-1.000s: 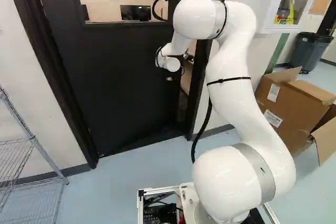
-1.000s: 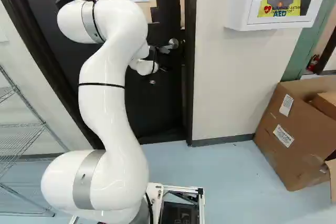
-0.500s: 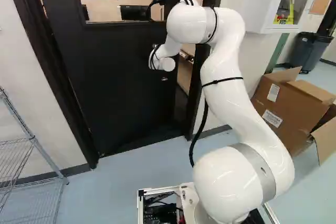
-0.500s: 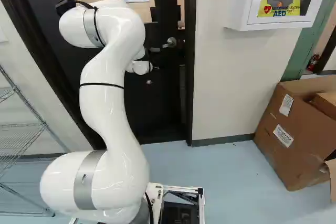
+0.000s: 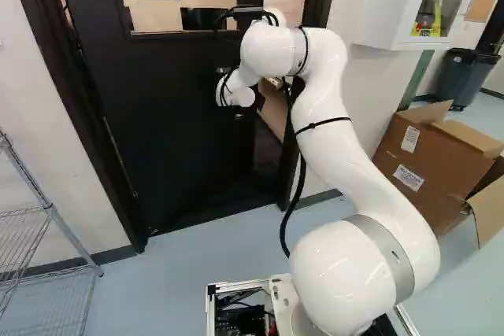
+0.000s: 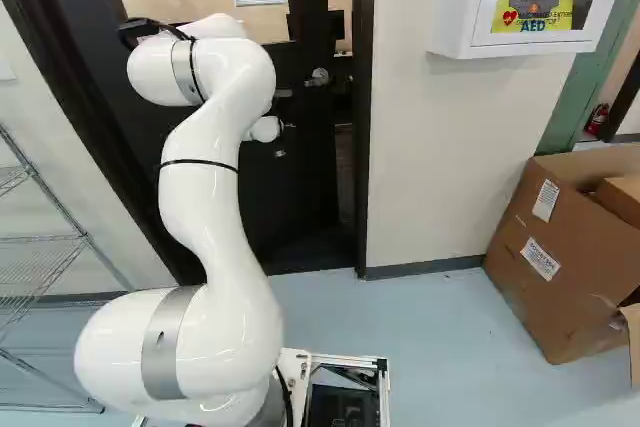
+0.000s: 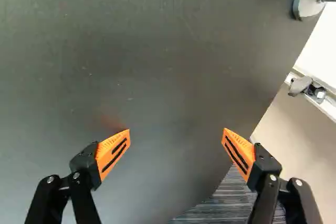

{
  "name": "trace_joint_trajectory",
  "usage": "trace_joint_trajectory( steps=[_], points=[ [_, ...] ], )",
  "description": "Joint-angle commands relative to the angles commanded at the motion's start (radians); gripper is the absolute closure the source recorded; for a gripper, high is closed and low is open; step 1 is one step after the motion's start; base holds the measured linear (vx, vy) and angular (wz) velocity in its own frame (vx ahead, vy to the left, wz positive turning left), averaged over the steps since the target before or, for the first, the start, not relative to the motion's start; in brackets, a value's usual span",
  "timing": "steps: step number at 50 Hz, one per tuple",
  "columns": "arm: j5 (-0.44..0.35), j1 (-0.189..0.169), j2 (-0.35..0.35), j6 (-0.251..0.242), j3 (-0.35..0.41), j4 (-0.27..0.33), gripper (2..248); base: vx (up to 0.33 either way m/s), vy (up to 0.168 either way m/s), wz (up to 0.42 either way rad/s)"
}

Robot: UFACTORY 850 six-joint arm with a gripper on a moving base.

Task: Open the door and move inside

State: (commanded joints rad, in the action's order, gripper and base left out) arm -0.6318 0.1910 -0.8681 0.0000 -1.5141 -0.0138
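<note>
Facing the black door (image 5: 173, 123), one end effector (image 6: 287, 126), fingers spread wide, nothing between the orange pads (image 7: 114, 152). Door: directly ahead of the end effector, ajar, its free edge and the gap to its right; metal handle (image 6: 319, 77) just above. Also listed: white wall cabinet (image 6: 460, 7) and cardboard box (image 6: 560, 257), well to its right; wire shelf (image 5: 43, 230), well to its left.
</note>
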Motion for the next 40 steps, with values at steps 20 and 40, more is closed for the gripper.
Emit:
trace_joint_trajectory(
  steps=[20, 40],
  points=[
    [0.000, -0.006, 0.074, 0.000, 0.106, 0.000, 3, 0.000, 0.000, 0.000],
    [-0.001, -0.012, 0.172, 0.000, 0.243, 0.000, 3, 0.000, 0.000, 0.000]
  ],
)
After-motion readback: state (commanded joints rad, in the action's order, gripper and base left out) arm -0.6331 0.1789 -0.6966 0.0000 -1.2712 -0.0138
